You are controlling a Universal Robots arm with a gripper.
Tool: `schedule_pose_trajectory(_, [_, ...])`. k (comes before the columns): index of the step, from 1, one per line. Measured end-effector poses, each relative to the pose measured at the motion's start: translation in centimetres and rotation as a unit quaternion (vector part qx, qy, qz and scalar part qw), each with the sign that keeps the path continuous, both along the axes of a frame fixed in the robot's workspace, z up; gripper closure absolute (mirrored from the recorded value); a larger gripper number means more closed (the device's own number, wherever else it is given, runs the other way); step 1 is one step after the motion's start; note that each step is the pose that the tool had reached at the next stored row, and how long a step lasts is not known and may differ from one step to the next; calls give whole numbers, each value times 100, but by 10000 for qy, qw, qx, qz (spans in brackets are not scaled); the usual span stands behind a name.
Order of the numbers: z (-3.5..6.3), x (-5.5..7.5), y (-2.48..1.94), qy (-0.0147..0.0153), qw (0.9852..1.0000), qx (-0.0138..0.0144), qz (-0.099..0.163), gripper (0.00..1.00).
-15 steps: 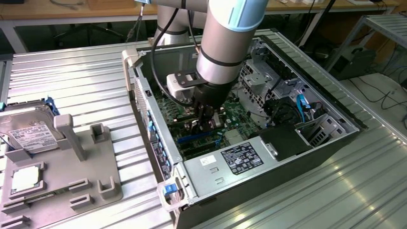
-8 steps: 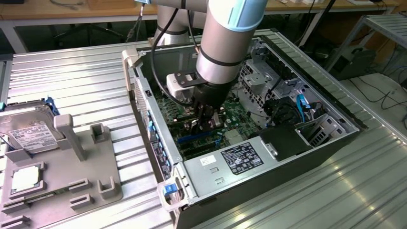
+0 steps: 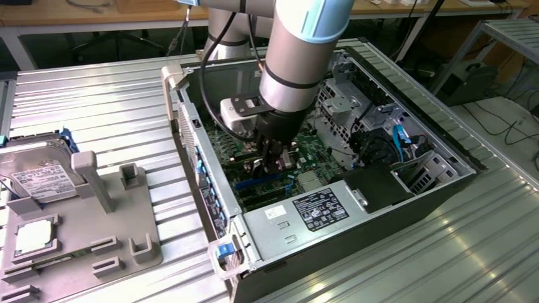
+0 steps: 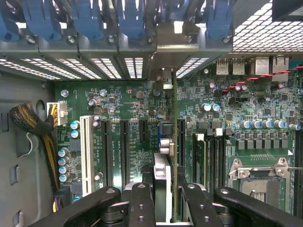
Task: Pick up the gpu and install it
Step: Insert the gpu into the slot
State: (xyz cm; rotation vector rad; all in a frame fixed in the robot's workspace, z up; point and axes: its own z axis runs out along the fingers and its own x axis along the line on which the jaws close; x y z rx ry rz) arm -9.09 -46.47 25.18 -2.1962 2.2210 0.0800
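My gripper (image 3: 271, 165) reaches down inside the open computer case (image 3: 425, 136), shut on the gpu (image 3: 283, 160). In the wrist view the gpu (image 4: 166, 161) is seen edge-on, standing upright on the green motherboard (image 4: 123, 99) between my black fingers (image 4: 142, 201). Its silver end bracket (image 4: 177, 45) lies against the case's rear slot panel. The card runs along a black expansion slot (image 4: 181, 142). Whether it is pushed fully into the slot I cannot tell.
A white slot (image 4: 86, 151) and black slots (image 4: 106, 151) lie beside the card, the CPU socket (image 4: 255, 177) on its other side. Blue latches (image 4: 85, 19) line the rear panel. On the exterior view's left, a grey fixture (image 3: 93, 240) holds a hard drive (image 3: 38, 170) and a CPU chip (image 3: 34, 235).
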Motion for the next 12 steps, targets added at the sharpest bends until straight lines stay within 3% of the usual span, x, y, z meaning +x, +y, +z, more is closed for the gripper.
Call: schedule_pose_trajectory(12, [-34, -11, 0, 1, 10000, 0, 0, 72])
